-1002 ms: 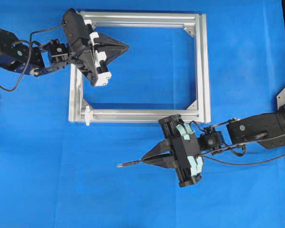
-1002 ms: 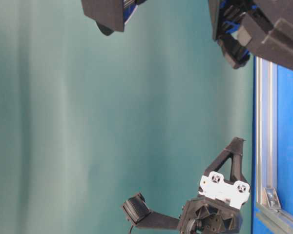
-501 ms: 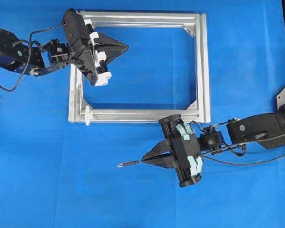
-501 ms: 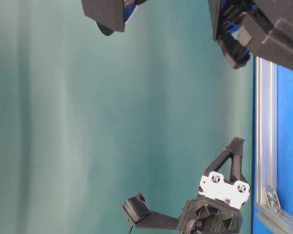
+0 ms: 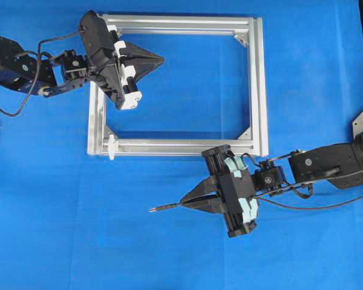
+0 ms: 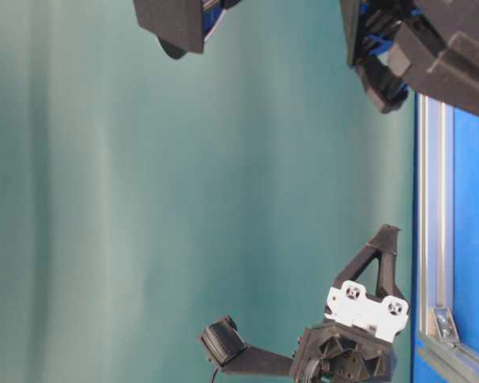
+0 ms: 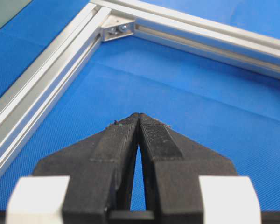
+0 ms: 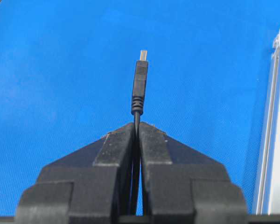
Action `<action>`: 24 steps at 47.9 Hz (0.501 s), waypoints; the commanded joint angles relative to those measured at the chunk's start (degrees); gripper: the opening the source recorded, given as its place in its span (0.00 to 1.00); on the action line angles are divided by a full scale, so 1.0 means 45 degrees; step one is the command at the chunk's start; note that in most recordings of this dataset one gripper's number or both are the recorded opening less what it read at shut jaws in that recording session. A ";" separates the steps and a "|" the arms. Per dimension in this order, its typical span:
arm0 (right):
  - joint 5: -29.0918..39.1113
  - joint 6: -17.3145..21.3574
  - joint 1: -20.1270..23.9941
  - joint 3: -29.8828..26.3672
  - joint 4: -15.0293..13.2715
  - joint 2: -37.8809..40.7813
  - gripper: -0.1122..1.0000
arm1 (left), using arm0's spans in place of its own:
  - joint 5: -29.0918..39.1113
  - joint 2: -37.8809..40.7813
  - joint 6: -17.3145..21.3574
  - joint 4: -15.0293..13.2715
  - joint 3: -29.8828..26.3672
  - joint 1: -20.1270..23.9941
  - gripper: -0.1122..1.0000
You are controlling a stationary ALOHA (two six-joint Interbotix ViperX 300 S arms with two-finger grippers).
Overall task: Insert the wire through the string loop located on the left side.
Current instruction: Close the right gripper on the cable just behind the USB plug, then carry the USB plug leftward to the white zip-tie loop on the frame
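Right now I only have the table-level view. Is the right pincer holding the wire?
Observer: Yes. The right wrist view shows the right pincer shut on the wire, with the plug sticking out past the tips.
Operator: Where is the loop?
Observer: Overhead, the loop sits on the frame near its lower-left corner. The plug lies apart from it, lower and to the right.
Operator: And the left pincer?
Observer: The left wrist view shows the left pincer shut and empty, over the blue cloth inside the frame.
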 commanded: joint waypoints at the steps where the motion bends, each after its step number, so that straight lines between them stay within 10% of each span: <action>1: -0.0039 0.0020 -0.0059 -0.0117 0.0020 -0.0312 0.11 | -0.0078 -0.0391 0.0000 0.0039 -0.0117 -0.0020 0.10; 24: -0.0039 -0.0020 -0.1855 0.0293 0.0020 -0.0566 0.11 | -0.0078 -0.0391 0.0000 0.0039 -0.0098 -0.0020 0.10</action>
